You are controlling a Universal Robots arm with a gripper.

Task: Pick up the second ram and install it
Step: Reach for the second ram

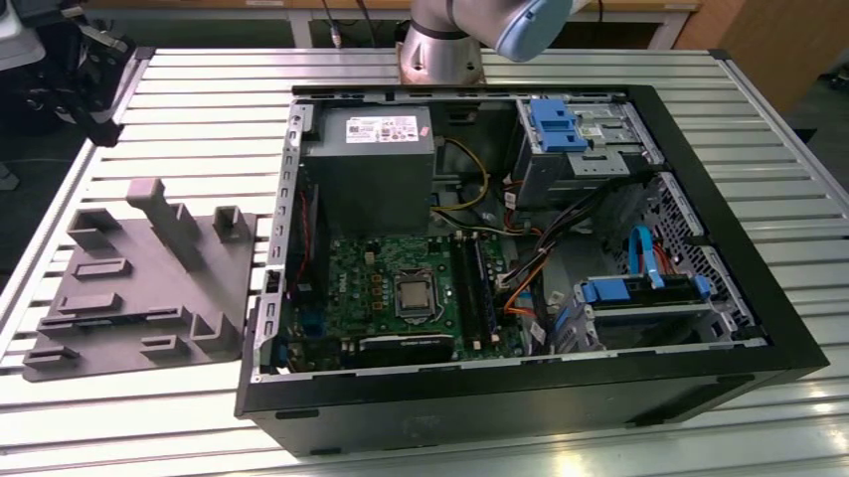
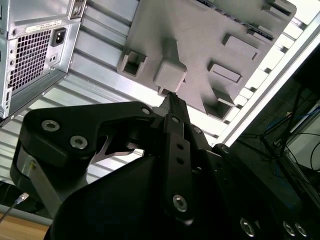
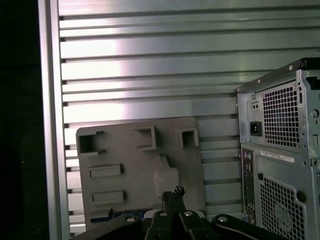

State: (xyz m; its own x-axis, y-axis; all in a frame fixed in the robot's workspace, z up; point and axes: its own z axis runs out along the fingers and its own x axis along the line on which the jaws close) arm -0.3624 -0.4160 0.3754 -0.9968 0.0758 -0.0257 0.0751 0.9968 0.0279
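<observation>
- Green-blue thin strip, which looks to be the second ram (image 3: 112,215), sits along one edge of the grey tray (image 3: 125,150). The gripper's linkage hides part of it, so you can't confirm more.
- Your gripper (image 3: 172,191) hangs above that tray. Its fingertips are pressed together with nothing visible between them, and the second wrist view shows the gripper (image 2: 169,97) the same way.
- In the exterior view the tray (image 1: 133,288) lies on the slatted metal table (image 1: 199,119), just beside the open computer case (image 1: 531,397), on the exterior view's left.
- The green motherboard (image 1: 385,278) lies flat inside the case.
- The arm (image 1: 464,30) stands behind the case.
</observation>
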